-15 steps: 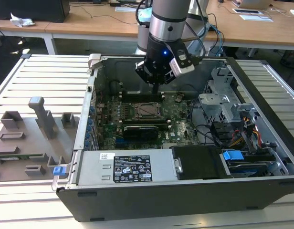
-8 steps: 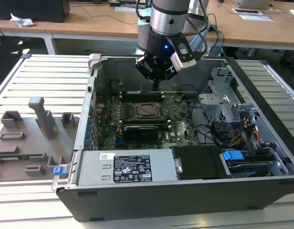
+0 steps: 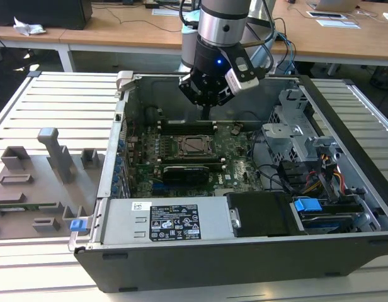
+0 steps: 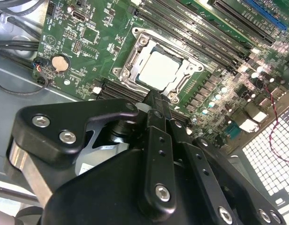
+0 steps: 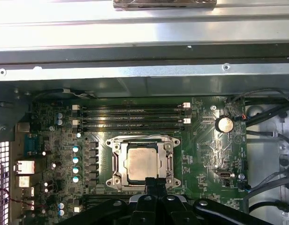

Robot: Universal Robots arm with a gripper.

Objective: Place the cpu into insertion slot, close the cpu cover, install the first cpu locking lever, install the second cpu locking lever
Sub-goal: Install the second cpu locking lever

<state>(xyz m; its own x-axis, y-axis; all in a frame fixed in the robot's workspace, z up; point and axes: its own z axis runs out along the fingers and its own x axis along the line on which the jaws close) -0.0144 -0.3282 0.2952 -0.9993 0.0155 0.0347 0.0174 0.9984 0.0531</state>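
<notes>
The cpu (image 5: 140, 164) lies flat in the insertion slot (image 5: 169, 146) on the green motherboard, its silver-grey top showing in both wrist views (image 4: 159, 70). The cpu cover (image 5: 117, 161) lies down around it as a silver frame. My gripper (image 5: 155, 182) hovers just off one edge of the socket with its black fingers pressed together and nothing between them; its tip (image 4: 157, 96) points at the socket rim. In the exterior view the gripper (image 3: 206, 115) hangs inside the open case, just behind the cpu (image 3: 195, 145). I cannot tell how the locking levers stand.
Long black memory slots (image 5: 130, 117) run beside the socket. A round coin battery (image 5: 224, 124) and black cables (image 5: 269, 117) sit at the board's edge. The case holds a power supply (image 3: 169, 223) and drive cage (image 3: 295, 141). A grey fixture tray (image 3: 36, 182) lies at the exterior view's left.
</notes>
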